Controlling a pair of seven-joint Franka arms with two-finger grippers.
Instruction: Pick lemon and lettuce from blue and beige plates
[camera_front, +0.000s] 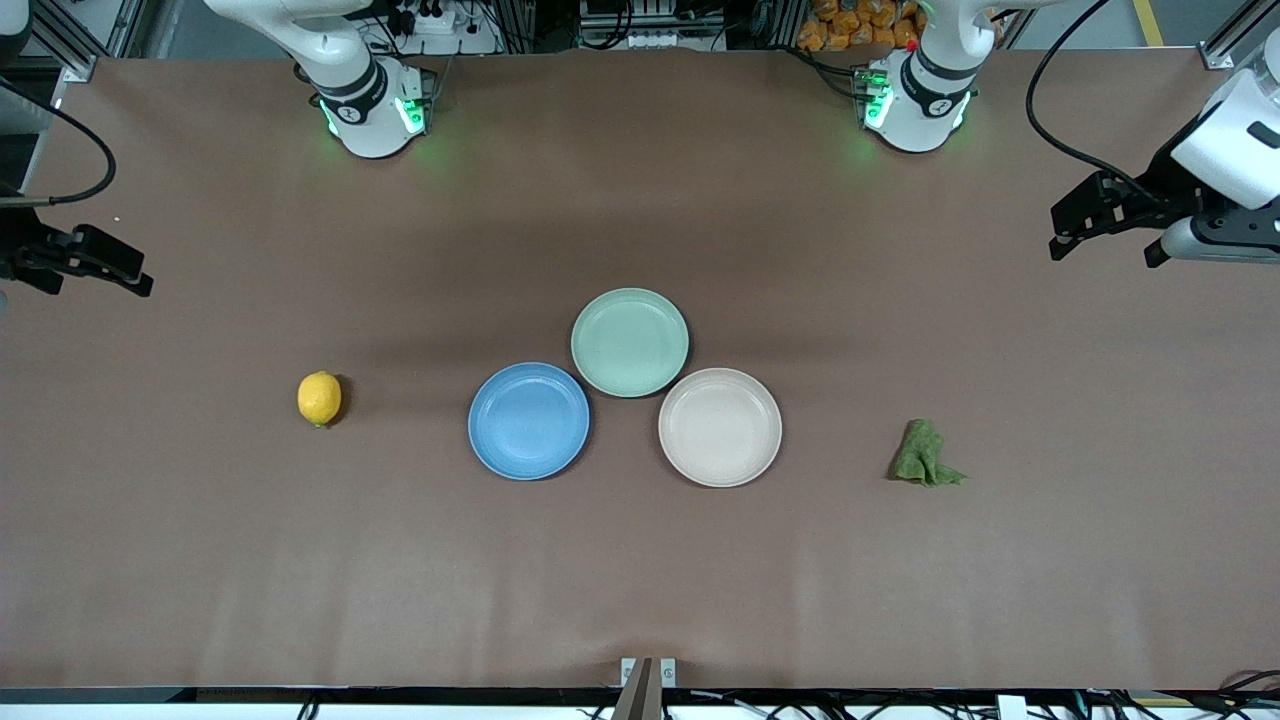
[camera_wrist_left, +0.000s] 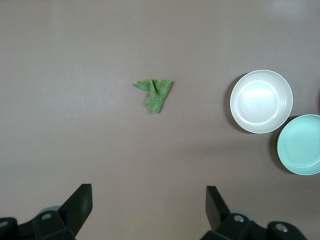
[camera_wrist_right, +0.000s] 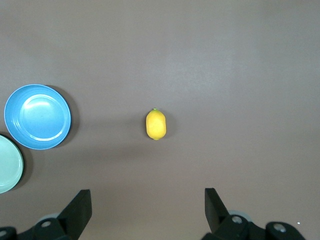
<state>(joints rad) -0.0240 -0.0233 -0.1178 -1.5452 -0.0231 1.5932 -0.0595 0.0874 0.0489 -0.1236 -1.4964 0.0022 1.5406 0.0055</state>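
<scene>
Plates sit clustered at the middle of the tabletop, rims nearly touching: the blue plate toward the right arm's end, the beige plate toward the left arm's end, and a mint-green plate between them and farther from the front camera. All three are bare. The lemon lies directly on the tabletop, well apart from the blue plate toward the right arm's end; the lettuce lies crumpled on the tabletop, well apart from the beige plate toward the left arm's end. So each piece of food rests outside the plate it is paired with, on the side of the arm best placed to reach it, which suggests the split of work: one item per arm. The right gripper hangs over the tabletop's edge at the right arm's end, fingers spread wide and holding nothing, and its wrist view looks down on the lemon. The left gripper hangs over the edge at the left arm's end, likewise wide open and empty, with the lettuce in its wrist view. Both look parked high, probably to keep the table unobstructed.
</scene>
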